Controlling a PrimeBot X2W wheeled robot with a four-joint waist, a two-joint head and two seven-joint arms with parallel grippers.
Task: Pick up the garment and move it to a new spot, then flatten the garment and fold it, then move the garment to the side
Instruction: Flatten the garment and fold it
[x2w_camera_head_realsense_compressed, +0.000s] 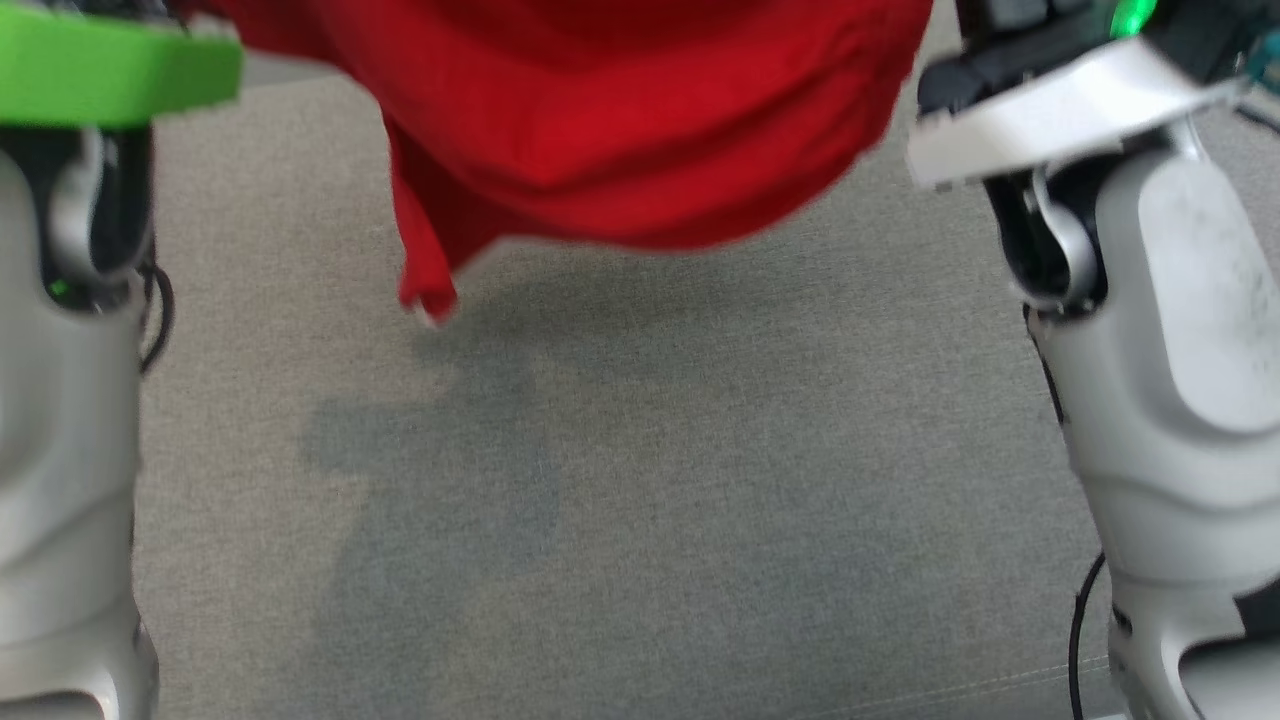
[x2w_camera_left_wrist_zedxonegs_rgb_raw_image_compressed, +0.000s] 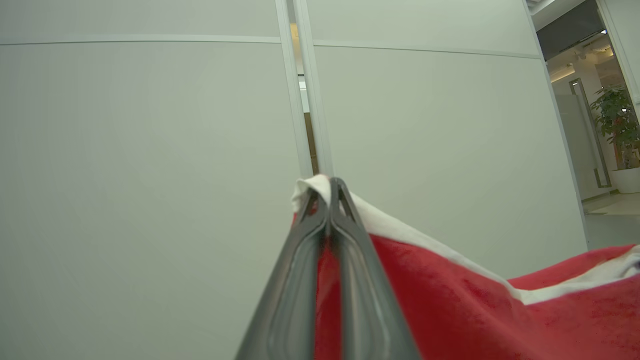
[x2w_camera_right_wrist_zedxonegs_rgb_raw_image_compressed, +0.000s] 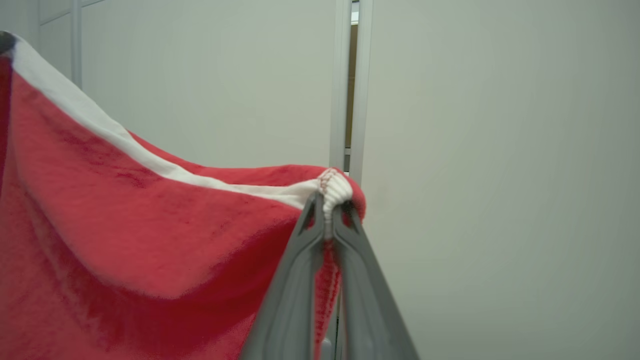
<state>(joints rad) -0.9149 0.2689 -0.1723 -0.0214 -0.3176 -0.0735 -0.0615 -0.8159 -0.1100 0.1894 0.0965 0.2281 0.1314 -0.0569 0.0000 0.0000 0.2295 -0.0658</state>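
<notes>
The garment (x2w_camera_head_realsense_compressed: 620, 130) is red with a white band along its edge. It hangs in the air above the grey cloth surface (x2w_camera_head_realsense_compressed: 640, 520), sagging between my two arms, with one narrow red flap dangling lowest at the left. In the left wrist view my left gripper (x2w_camera_left_wrist_zedxonegs_rgb_raw_image_compressed: 330, 187) is shut on the white-edged corner of the garment (x2w_camera_left_wrist_zedxonegs_rgb_raw_image_compressed: 475, 305). In the right wrist view my right gripper (x2w_camera_right_wrist_zedxonegs_rgb_raw_image_compressed: 330, 202) is shut on a bunched white hem of the garment (x2w_camera_right_wrist_zedxonegs_rgb_raw_image_compressed: 140, 225). Both sets of fingers point up toward pale wall panels.
My pale forearms (x2w_camera_head_realsense_compressed: 60, 420) (x2w_camera_head_realsense_compressed: 1180, 380) frame the head view at left and right. Grey wall panels (x2w_camera_left_wrist_zedxonegs_rgb_raw_image_compressed: 150, 175) with a narrow gap stand ahead. A potted plant (x2w_camera_left_wrist_zedxonegs_rgb_raw_image_compressed: 617, 120) shows through a doorway at the far right of the left wrist view.
</notes>
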